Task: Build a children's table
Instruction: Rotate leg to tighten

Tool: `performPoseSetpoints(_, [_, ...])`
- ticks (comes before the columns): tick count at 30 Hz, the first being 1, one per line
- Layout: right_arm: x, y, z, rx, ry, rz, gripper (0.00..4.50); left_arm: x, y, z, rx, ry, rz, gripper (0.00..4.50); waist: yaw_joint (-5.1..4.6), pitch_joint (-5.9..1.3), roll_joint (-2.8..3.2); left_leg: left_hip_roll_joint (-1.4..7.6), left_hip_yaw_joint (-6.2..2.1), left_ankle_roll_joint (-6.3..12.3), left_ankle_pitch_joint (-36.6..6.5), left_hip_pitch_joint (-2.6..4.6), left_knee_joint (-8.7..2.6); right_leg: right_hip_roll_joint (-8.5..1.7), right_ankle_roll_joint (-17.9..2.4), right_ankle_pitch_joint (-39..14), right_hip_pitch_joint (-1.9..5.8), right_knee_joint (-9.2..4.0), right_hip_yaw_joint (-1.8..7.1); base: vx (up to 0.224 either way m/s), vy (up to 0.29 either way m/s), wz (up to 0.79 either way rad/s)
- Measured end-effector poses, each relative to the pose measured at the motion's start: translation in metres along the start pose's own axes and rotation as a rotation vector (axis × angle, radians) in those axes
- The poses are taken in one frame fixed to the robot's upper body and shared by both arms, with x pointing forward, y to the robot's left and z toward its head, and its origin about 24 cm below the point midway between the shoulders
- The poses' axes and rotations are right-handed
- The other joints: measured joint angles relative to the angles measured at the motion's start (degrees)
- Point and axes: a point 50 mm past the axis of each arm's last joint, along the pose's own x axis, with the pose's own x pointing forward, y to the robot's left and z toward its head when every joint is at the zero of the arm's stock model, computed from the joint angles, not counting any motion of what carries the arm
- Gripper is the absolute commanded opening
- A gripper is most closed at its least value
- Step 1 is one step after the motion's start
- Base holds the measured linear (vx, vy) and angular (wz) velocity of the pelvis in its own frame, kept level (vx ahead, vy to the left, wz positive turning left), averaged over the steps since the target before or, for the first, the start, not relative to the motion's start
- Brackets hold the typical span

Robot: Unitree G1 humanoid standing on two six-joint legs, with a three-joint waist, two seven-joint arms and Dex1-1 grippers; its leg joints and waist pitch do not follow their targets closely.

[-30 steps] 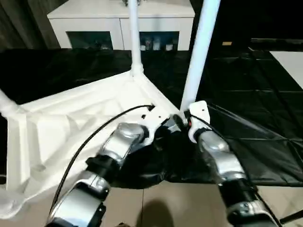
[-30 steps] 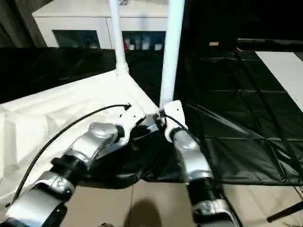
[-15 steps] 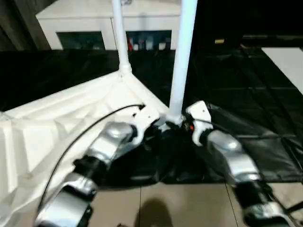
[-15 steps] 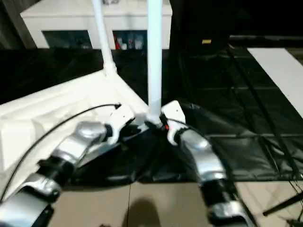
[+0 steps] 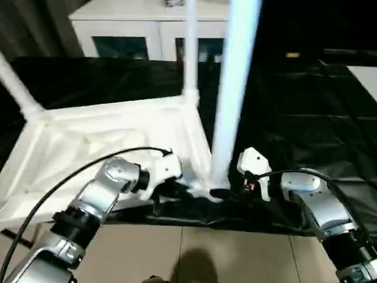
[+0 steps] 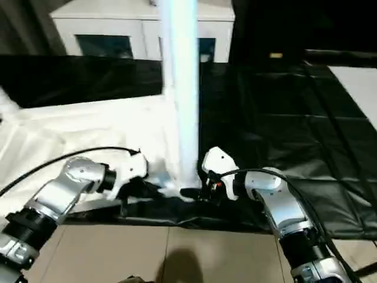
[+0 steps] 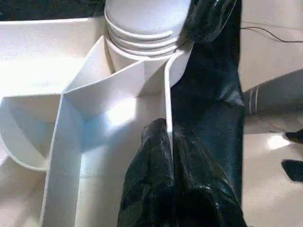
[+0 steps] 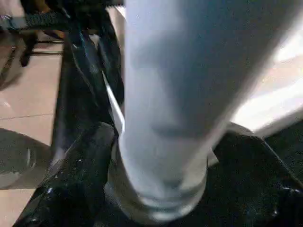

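The children's table top [image 5: 106,141] lies upside down, ribbed side up, on a black-covered table [image 5: 306,106]. A white leg [image 5: 232,88] stands upright in the near corner socket [image 7: 142,28]. A second leg [image 5: 189,53] rises at the far corner and a third leg [image 5: 16,85] at the left. My left gripper [image 5: 174,188] is shut on the top's thin front rim [image 7: 168,104], just beside that socket. My right gripper [image 5: 227,193] is open at the near leg's base [image 8: 161,142], one black finger [image 8: 75,184] on each side of it.
A white cabinet [image 5: 135,23] with glass doors stands behind the black table. A pale panel [image 5: 365,73] lies at the far right. The black cover hangs over the table's near edge, with tiled floor [image 5: 235,253] below it and my forearms above it.
The camera has shifted, so the near leg now looks closer and more upright. My right gripper's fingers have spread wider at the leg's base. My left gripper keeps its hold on the rim.
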Motion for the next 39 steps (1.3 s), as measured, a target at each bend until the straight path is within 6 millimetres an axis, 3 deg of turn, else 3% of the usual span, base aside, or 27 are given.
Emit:
performPoseSetpoints(4, [0.000,0.003,0.000,-0.013,0.006,0.043,3.52,-0.001,-0.001,0.000,0.003,0.002,-0.005,0.00,-0.03,0.00,0.00,0.01,-0.01,0.00,0.00,-0.02,0.00,0.00,0.01,0.00,-0.03,0.02,-0.04,0.000,0.000,0.00])
performPoseSetpoints(5, [0.000,0.003,0.000,-0.015,0.008,0.047,3.24,-0.001,-0.001,0.000,0.003,0.003,-0.007,0.00,-0.04,0.00,0.00,0.02,-0.01,0.00,0.00,-0.02,0.00,0.00,0.01,0.00,-0.03,0.02,-0.05,0.000,0.000,0.00])
performPoseSetpoints(8, [0.000,0.002,0.001,-0.025,0.009,0.052,3.11,-0.002,-0.001,0.000,0.004,0.004,-0.016,0.00,-0.03,0.00,0.00,0.02,-0.01,0.01,0.00,-0.04,0.00,0.00,0.02,-0.01,-0.04,0.01,-0.05,0.000,0.000,0.00])
performPoseSetpoints(9, [0.000,0.002,0.001,-0.029,0.012,0.057,2.83,-0.002,-0.001,0.000,0.004,0.004,-0.019,0.00,0.01,0.00,-0.01,0.02,-0.01,0.01,0.01,-0.04,0.00,0.00,0.02,-0.01,-0.04,0.00,-0.06,0.000,0.000,0.00])
performPoseSetpoints(15, [0.000,0.001,0.002,-0.051,0.013,0.072,2.53,-0.003,-0.001,-0.001,0.004,0.007,-0.020,0.00,-0.04,-0.01,-0.01,0.02,-0.01,0.01,0.01,-0.04,0.01,0.00,0.02,-0.01,-0.04,0.01,-0.06,0.000,0.000,0.00])
performPoseSetpoints(27, [0.003,-0.001,0.001,-0.046,0.004,0.048,2.45,-0.001,0.000,-0.001,-0.005,0.004,0.005,0.00,-0.16,-0.02,-0.03,0.02,-0.01,0.01,0.01,0.00,0.02,0.00,0.00,0.01,-0.01,0.05,-0.06,0.000,0.000,0.00])
performPoseSetpoints(39, [0.033,-0.014,0.000,0.189,-0.072,-0.423,2.11,0.021,0.021,0.009,-0.132,-0.027,0.268,0.00,-1.51,-0.12,0.08,0.00,-0.01,0.00,0.01,0.16,0.03,0.00,-0.07,0.10,0.05,0.05,0.01,0.000,0.000,0.00])
